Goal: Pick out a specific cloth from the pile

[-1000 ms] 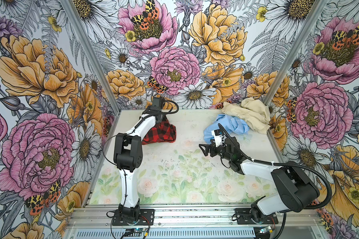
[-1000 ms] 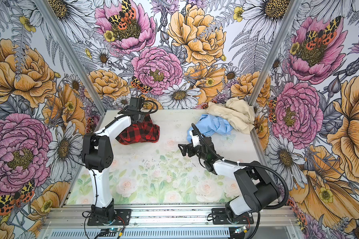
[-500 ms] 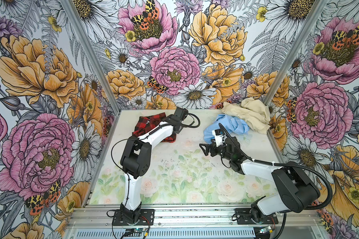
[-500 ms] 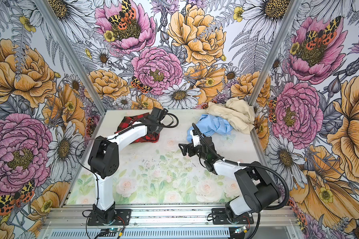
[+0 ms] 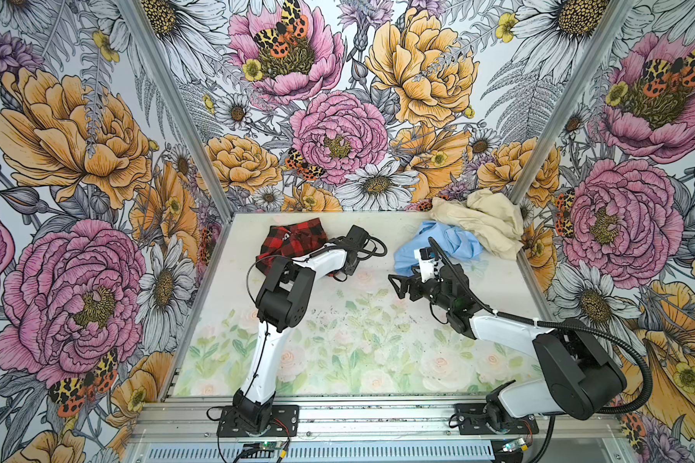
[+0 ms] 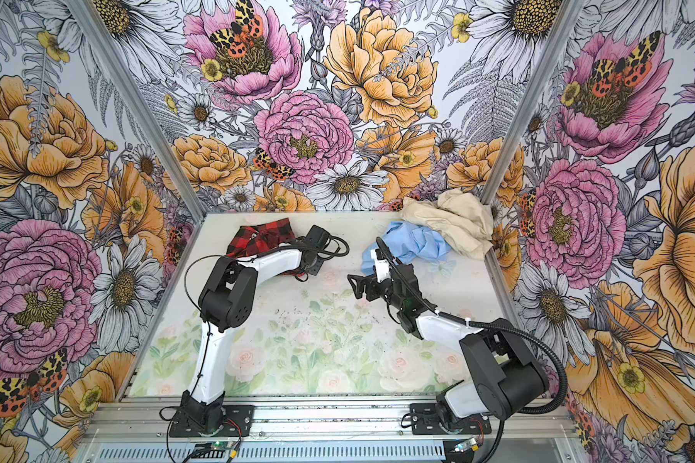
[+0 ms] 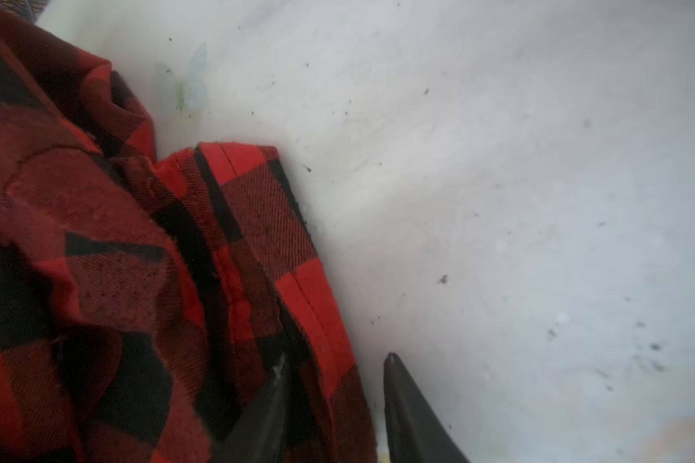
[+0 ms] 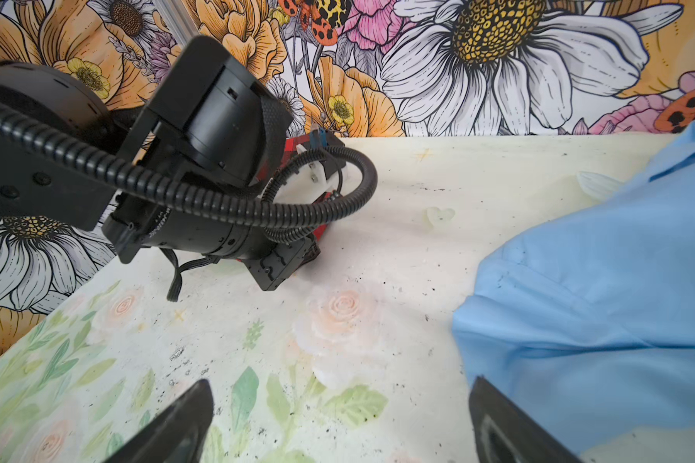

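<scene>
Lying crumpled at the far left of the table [image 5: 338, 344], the single red-and-black plaid cloth [image 5: 293, 240] sits by itself, well apart from the other two cloths; both top views show it partly covered by the left arm [image 5: 322, 260] reaching over its near edge. The left wrist view shows the left gripper [image 7: 334, 360] low over the plaid's stitched hem, its two fingers partly apart: one dark fingertip [image 7: 275, 385] rests on the fabric and the other stands on bare table just beside the hem, a thin strip of table showing between them, so the hem sits between the jaws without being pinched. The pile [image 6: 434, 234] in the far right corner counts two pieces, one light blue cloth [image 5: 438, 244] and one beige cloth [image 5: 482, 220], touching, with the beige one heaped against the flowered walls [image 5: 338, 120]. The right gripper [image 8: 342, 383] hovers over the table just beside the blue cloth, its two fingers spread wide and holding nothing. Two arms in all, three cloths in all.
</scene>
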`<state>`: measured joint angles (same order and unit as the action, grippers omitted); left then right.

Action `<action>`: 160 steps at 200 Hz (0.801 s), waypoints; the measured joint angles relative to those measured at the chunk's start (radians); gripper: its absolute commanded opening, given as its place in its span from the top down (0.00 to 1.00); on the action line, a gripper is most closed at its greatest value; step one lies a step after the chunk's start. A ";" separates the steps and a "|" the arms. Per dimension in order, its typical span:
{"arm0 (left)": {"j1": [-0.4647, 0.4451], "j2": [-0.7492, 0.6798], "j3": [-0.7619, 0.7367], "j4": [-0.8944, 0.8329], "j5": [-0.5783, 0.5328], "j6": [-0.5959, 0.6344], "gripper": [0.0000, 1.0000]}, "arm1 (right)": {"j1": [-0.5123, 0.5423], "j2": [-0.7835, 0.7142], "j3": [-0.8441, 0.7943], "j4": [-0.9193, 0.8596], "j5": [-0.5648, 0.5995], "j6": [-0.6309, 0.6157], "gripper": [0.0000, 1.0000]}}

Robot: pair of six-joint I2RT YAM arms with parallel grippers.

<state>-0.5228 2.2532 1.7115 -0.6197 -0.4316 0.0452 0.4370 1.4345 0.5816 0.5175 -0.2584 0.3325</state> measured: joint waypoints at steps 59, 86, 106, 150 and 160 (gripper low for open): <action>0.018 0.001 0.005 0.003 0.042 -0.082 0.88 | 0.000 -0.006 -0.003 0.000 0.000 0.000 0.01; 0.025 0.001 0.005 0.003 0.063 -0.089 1.00 | -0.003 -0.012 -0.003 0.002 0.000 0.000 0.01; 0.031 0.000 0.005 0.003 0.069 -0.088 1.00 | -0.005 -0.013 -0.003 0.002 0.000 0.000 0.01; 0.044 -0.103 -0.004 -0.009 0.097 -0.065 1.00 | -0.006 -0.013 -0.003 0.002 0.000 0.000 0.01; 0.056 -0.159 -0.005 -0.009 0.108 -0.064 1.00 | -0.006 -0.013 -0.003 0.003 0.000 0.000 0.01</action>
<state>-0.4667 2.0945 1.7061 -0.6289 -0.3241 -0.0185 0.4305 1.4212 0.5785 0.5205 -0.2588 0.3325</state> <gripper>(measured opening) 0.049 0.992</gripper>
